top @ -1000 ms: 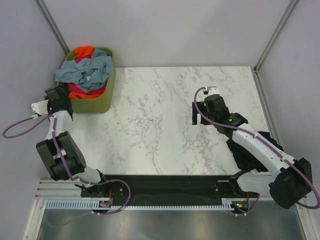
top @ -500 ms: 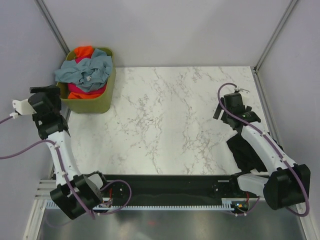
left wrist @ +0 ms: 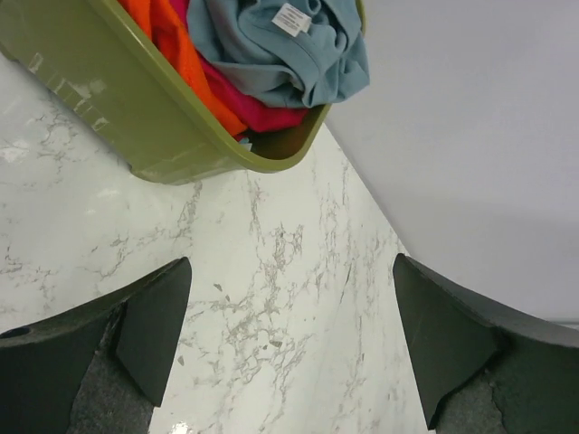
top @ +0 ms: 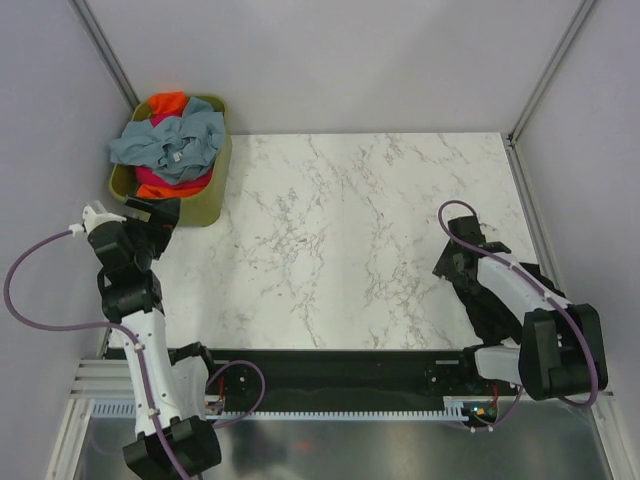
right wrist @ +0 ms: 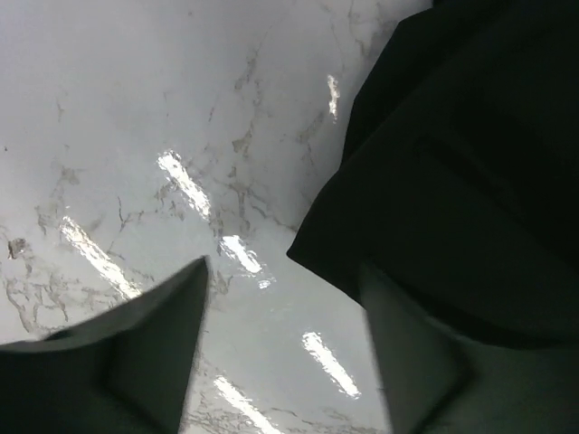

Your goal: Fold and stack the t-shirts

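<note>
Marble table [top: 330, 230] has black t-shirt [top: 492, 312] at right near edge, olive basket [top: 207, 193] far left holding grey-blue t-shirt [top: 170, 145], orange t-shirt [top: 168, 101] and pink t-shirt [top: 160, 178], left gripper [left wrist: 289, 344] wide beside basket, right gripper [right wrist: 285, 334] wide over black t-shirt's edge.

Black t-shirt [right wrist: 470, 181] on table [top: 330, 240]; others [top: 172, 145] in basket [top: 203, 203].

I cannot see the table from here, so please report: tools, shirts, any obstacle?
Left tool open, by the basket. Right tool open, at edge of black t-shirt. Other t-shirts heaped in basket. No obstacle seen.
</note>
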Controlling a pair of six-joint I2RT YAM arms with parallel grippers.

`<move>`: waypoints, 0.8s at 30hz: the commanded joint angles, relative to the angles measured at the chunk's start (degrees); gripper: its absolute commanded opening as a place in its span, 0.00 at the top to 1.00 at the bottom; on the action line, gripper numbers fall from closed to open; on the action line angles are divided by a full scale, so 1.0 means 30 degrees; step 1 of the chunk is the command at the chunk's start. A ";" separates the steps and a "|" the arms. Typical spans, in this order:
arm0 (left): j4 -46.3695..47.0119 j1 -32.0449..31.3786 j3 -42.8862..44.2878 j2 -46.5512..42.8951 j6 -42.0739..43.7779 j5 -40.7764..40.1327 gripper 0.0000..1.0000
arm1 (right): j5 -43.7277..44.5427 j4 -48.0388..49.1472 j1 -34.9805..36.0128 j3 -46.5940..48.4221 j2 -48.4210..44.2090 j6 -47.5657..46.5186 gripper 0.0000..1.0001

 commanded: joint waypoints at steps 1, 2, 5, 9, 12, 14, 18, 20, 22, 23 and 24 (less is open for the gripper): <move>-0.0459 -0.0055 -0.0320 -0.1281 0.2280 0.2053 0.00 | -0.1056 0.1288 -0.0298 -0.0644 0.1175 0.0795 0.34; -0.0604 -0.0055 -0.0379 -0.1428 0.2398 0.2170 0.00 | -0.1320 0.1639 -0.0386 -0.0762 0.1439 0.0764 0.44; -0.0868 -0.0084 -0.0614 -0.1663 0.2896 0.2815 0.00 | -0.2314 0.2373 -0.0475 -0.0793 0.2465 0.0560 1.00; -0.1162 -0.0055 -0.1168 -0.1751 0.3570 0.3723 0.00 | -0.2788 0.2377 0.0108 0.0199 0.2936 -0.0026 1.00; -0.1571 -0.0055 -0.1492 -0.1984 0.4126 0.4164 0.00 | -0.2845 0.1645 0.0987 0.1574 0.2354 0.0177 1.00; -0.1807 -0.0055 -0.1843 -0.2364 0.4420 0.3784 0.00 | -0.3254 0.1118 0.2945 0.2688 0.1942 0.1168 1.00; -0.1982 -0.0055 -0.2167 -0.3069 0.4947 0.3110 0.00 | -0.3755 0.0734 0.9494 0.9038 0.2640 0.3368 1.00; -0.2128 -0.0084 -0.2167 -0.3157 0.4977 0.3284 0.00 | -0.3725 0.1054 1.1324 1.3096 0.4156 0.3867 1.00; -0.2362 -0.0085 -0.2050 -0.3012 0.5210 0.3489 0.00 | -0.4161 0.1173 1.2736 1.5806 0.5478 0.3695 0.84; -0.2654 -0.0085 -0.1933 -0.2895 0.5386 0.3403 0.00 | -0.4136 0.0942 1.2913 1.6979 0.6094 0.3549 0.54; -0.3295 -0.0085 -0.1555 -0.2807 0.5619 0.3373 0.00 | -0.3903 0.0678 1.2914 1.8644 0.7086 0.3431 0.27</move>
